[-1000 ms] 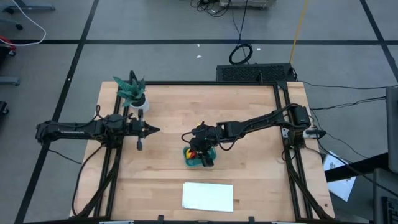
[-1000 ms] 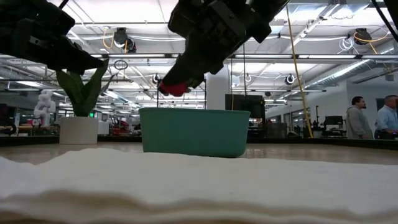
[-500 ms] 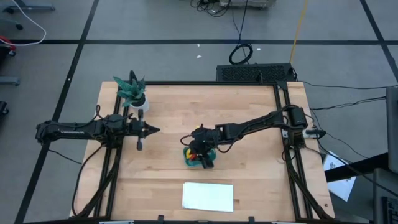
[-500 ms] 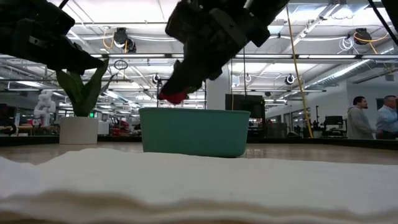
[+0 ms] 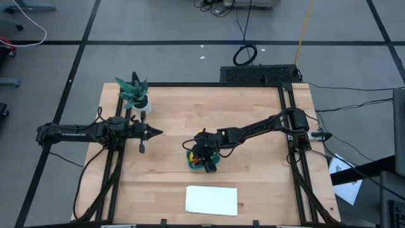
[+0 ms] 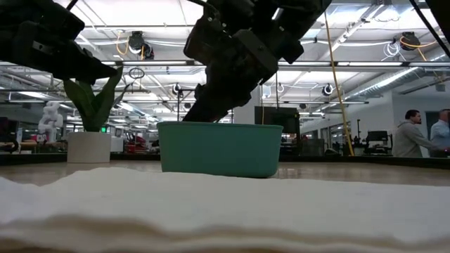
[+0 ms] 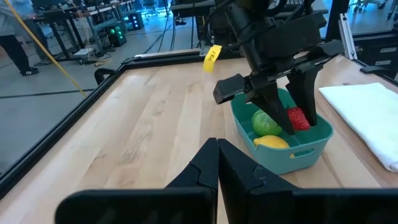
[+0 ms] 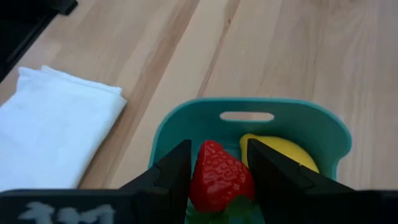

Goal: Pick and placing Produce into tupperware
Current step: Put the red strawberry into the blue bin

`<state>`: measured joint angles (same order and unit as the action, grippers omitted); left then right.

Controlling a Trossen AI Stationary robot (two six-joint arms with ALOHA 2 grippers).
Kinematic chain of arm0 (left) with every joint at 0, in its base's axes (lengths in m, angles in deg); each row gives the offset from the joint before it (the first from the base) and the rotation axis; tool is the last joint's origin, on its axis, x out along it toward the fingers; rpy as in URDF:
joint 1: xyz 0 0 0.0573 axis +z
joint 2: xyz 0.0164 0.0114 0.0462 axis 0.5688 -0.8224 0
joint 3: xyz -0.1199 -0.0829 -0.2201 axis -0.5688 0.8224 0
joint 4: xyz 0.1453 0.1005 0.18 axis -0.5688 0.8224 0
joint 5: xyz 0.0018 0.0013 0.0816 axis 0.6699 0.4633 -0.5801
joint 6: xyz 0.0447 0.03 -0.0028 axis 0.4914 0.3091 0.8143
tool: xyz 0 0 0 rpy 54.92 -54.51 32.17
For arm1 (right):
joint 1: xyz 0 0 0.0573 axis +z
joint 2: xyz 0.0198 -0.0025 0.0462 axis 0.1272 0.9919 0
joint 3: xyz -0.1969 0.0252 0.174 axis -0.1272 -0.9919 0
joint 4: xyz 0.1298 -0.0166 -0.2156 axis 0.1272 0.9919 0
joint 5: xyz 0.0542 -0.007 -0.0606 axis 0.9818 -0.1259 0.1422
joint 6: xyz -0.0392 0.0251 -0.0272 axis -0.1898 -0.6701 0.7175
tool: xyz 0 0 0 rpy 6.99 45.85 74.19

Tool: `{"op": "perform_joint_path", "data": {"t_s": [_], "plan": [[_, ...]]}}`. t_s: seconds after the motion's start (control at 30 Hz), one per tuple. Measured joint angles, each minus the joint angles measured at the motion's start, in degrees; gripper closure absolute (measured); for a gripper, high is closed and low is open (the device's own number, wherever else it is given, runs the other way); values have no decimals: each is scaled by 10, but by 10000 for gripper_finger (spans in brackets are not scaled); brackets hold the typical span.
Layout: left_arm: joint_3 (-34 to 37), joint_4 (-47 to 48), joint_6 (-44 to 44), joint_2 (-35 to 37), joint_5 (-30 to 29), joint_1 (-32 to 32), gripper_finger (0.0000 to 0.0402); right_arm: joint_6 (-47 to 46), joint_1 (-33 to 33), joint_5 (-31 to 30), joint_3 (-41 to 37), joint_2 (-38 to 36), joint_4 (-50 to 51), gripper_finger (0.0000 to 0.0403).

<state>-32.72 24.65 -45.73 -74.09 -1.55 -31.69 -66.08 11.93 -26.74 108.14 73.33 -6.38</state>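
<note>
The right arm reached in from the counter's (image 5: 253, 107) right edge toward its middle, bent down at the wrist so that the right hand (image 7: 297, 121) dipped inside the tupperware (image 5: 193, 162). Its two dark fingers (image 8: 168, 174) were clamped on either side of the strawberry (image 8: 219, 177), grasping it low within the container's walls; whether the fruit touched the bottom could not be told. In the low view the fingers disappeared behind the near wall of the tupperware (image 6: 218, 149) and the fruit could not be seen.

The left arm lay stretched flat from the left edge, its left hand (image 5: 154, 132) pointing toward the middle of the counter, fingers pressed together with nothing between them, well apart from the container.

The tupperware (image 7: 292, 155) was a shallow teal tub with rounded corners and a slot handle in each short end. It sat on the wood just forward of the counter's centre. The strawberry (image 7: 298, 118) was bright red and dimpled, with green leaves at its base.

Three fruits showed in all: one strawberry, one lemon (image 7: 271, 142) lying yellow on the tub's floor, and one green fruit (image 7: 265, 122) beside it. One folded white cloth (image 5: 211, 199) lay near the front edge, and one potted plant (image 5: 134, 94) stood at the far left corner.
</note>
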Motion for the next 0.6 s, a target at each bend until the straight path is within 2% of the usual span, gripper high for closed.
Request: {"op": "perform_joint_path", "data": {"t_s": [0.6], "plan": [[0, 1, 0, 0, 0, 0, 396, -7, -5, 9, 0, 0, 43, 266]]}}
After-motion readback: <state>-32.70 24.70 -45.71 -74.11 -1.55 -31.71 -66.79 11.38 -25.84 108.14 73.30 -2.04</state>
